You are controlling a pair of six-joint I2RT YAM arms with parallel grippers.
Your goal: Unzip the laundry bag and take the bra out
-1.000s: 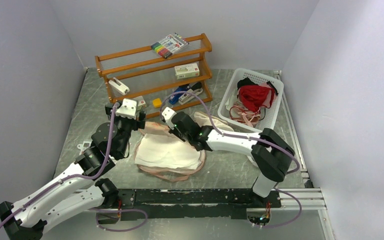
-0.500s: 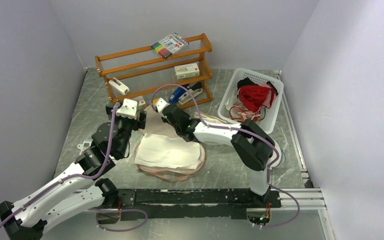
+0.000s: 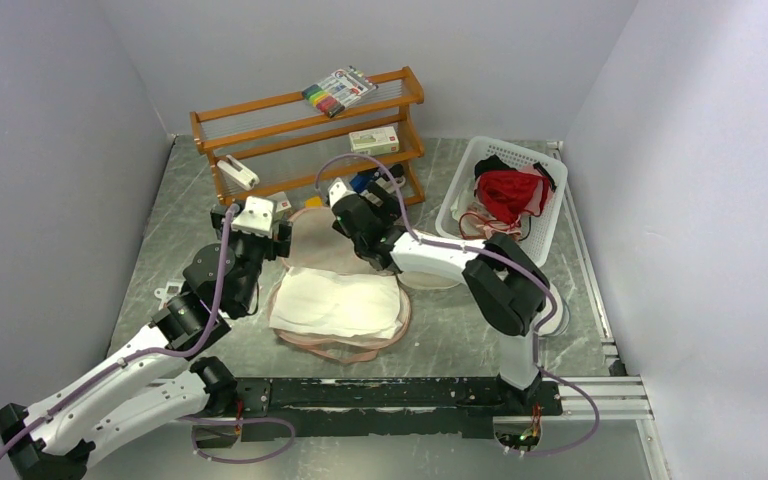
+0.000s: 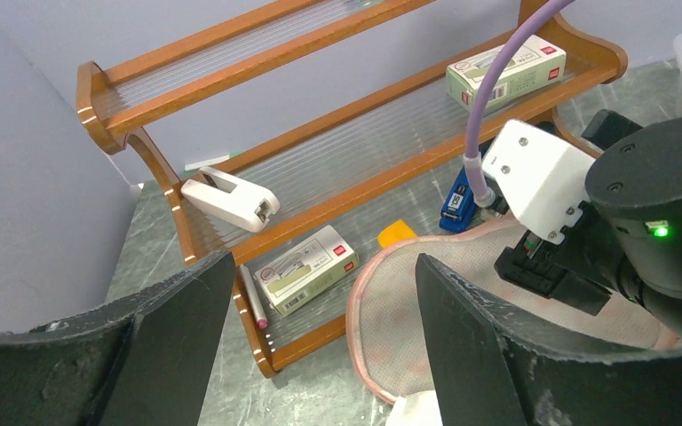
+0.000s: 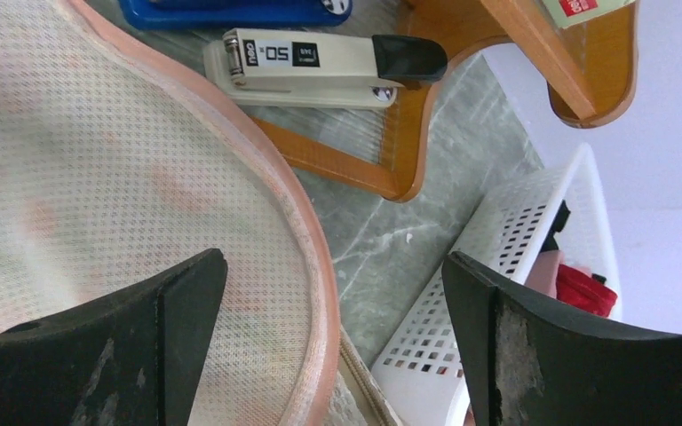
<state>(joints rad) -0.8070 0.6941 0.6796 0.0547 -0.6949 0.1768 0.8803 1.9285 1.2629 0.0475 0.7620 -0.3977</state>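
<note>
Right gripper (image 5: 333, 262): jaws apart, empty, over mesh lid of laundry bag (image 3: 308, 238) | left gripper (image 4: 324, 266): jaws apart, empty, beside bag's far-left rim | bra (image 3: 335, 303): white, lying in open near half | advice: pinch a thick fold, lift clear of rim | obstacles: wooden rack (image 3: 260, 108) and stapler (image 5: 320, 64) close behind lid; basket (image 3: 459, 185) to the right.
</note>
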